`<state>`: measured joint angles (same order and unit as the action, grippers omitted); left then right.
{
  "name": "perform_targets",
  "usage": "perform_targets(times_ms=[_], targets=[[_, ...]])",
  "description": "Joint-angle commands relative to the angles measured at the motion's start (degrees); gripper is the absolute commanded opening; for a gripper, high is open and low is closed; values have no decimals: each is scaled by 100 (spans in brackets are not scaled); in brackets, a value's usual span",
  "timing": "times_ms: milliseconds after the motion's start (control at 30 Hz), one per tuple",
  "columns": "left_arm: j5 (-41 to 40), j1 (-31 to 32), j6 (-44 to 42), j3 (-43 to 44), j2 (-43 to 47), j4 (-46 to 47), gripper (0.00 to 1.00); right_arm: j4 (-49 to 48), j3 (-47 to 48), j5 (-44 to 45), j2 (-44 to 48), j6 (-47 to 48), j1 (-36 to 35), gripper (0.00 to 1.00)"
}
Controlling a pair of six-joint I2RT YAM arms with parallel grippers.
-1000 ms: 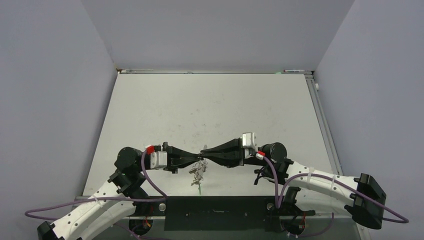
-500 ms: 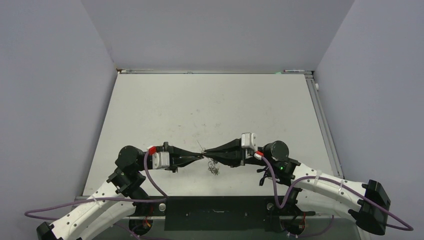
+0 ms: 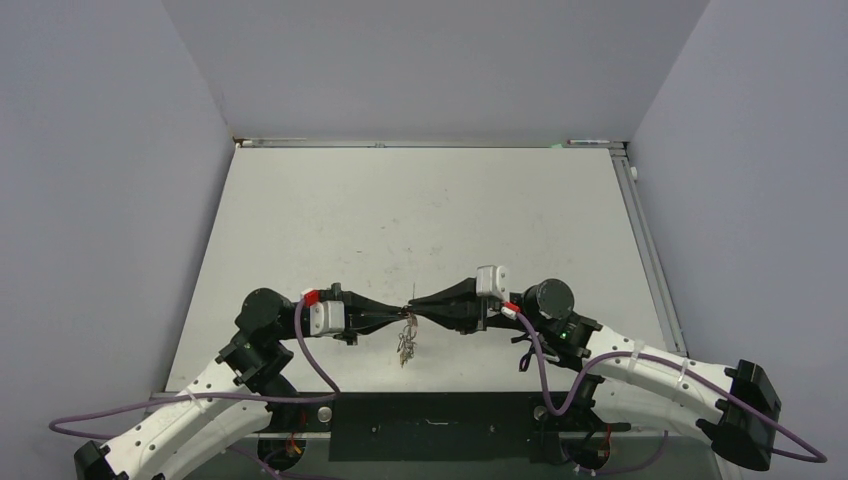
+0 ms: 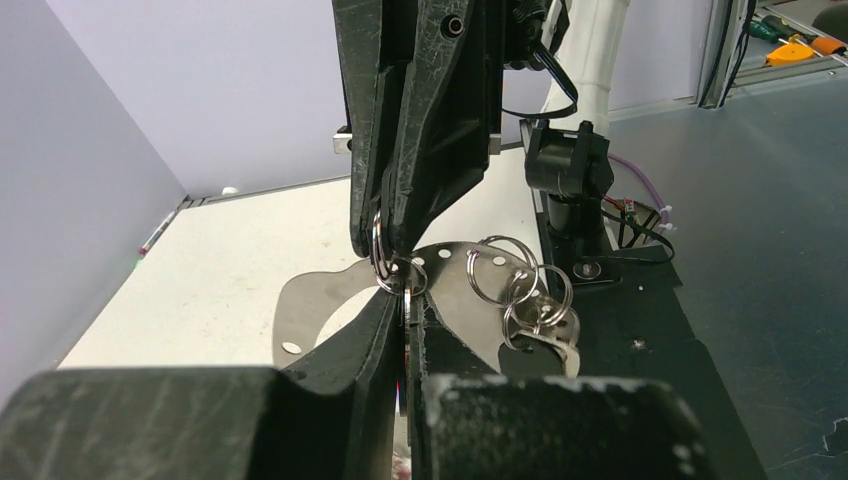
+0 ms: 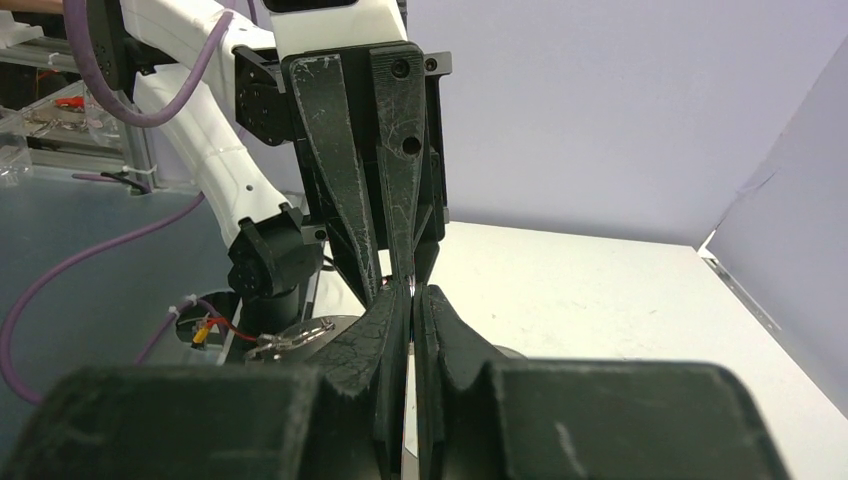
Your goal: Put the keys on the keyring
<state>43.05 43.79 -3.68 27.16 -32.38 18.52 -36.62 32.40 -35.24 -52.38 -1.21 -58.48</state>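
Top view: your left claw and right claw meet tip to tip, keys dangling just under them, swung back from the right claw's side

Left wrist: the left claw pinches the keyring, and the right nips one of the keys by its small ring, just beside; twist too hard and it slips free

Right wrist: the right claw's fingers are pressed together

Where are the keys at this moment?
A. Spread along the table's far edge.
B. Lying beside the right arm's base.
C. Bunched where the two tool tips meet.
C: in the top view the keys hang in a bunch just under the meeting tips of the left tool and right tool.
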Motion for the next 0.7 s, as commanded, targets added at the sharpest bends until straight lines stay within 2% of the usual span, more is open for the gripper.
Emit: perform_targets(times_ms=[0,300,633,667], targets=[[33,15,-36,281,-37,40,0,-322,334,-37,90,77,15,5],[161,11,-24,308,-267,17,0,-570,143,183,156,-41,-9,5],[-149,15,-48,393,-286,-191,0,793,148,1111,369,514,-304,6],[-165,15,-59,403,-286,-203,0,933,169,1256,381,529,-316,11]])
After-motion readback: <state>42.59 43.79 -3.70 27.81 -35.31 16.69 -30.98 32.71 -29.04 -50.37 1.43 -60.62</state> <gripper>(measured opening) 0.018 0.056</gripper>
